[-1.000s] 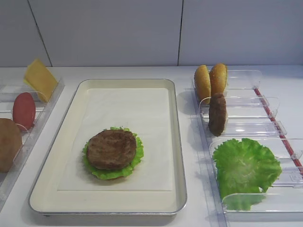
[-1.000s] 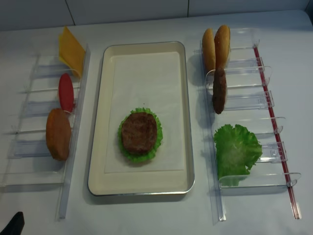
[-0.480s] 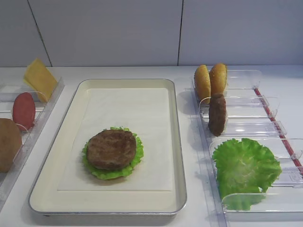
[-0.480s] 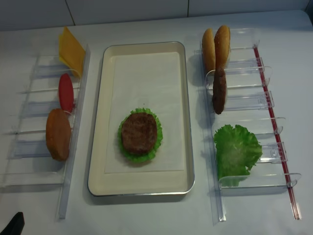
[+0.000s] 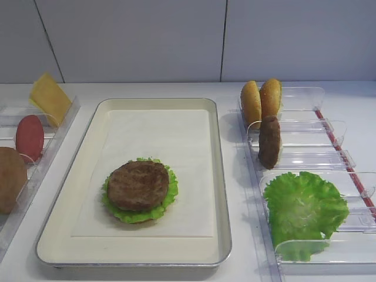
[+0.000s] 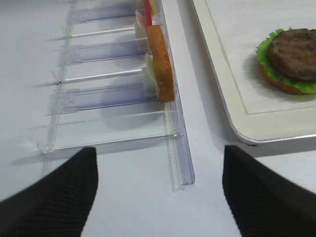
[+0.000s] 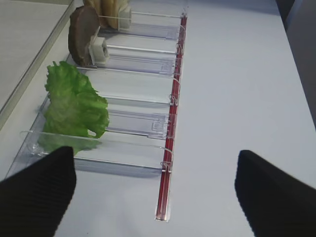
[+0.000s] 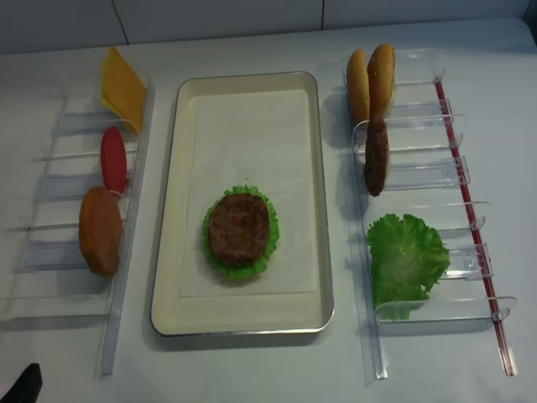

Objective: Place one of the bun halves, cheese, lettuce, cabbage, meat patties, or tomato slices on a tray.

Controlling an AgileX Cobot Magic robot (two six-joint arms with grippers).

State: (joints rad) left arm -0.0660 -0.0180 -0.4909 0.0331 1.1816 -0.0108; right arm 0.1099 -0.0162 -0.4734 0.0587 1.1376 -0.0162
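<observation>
Stack on the tray (image 8: 172, 210): a meat patty (image 8: 239, 228) lying flat on a lettuce leaf (image 8: 267, 252), with what looks like a bun half under that; only its edge shows in the left wrist view. The stack sits toward the near end of the tray, on the paper lining.

Right of the tray, in clear bins: two bun halves (image 8: 372, 75) on edge, a second patty (image 8: 376, 154) on edge, and a spare lettuce leaf (image 8: 405, 259). Left of the tray: cheese slice (image 8: 122, 86), tomato slice (image 8: 113, 158) and another bun half (image 8: 100, 230), all upright.

Right fingers (image 7: 153, 185) stand wide apart, holding nothing, near the spare leaf's bin. Left fingers (image 6: 158, 185) likewise apart and empty, short of the left bins.

Risks, my judgement: upright discs present only a thin edge, long axis across their bins; a skewed approach could tip one or catch the bin wall. A careless drop could knock the stack askew.
</observation>
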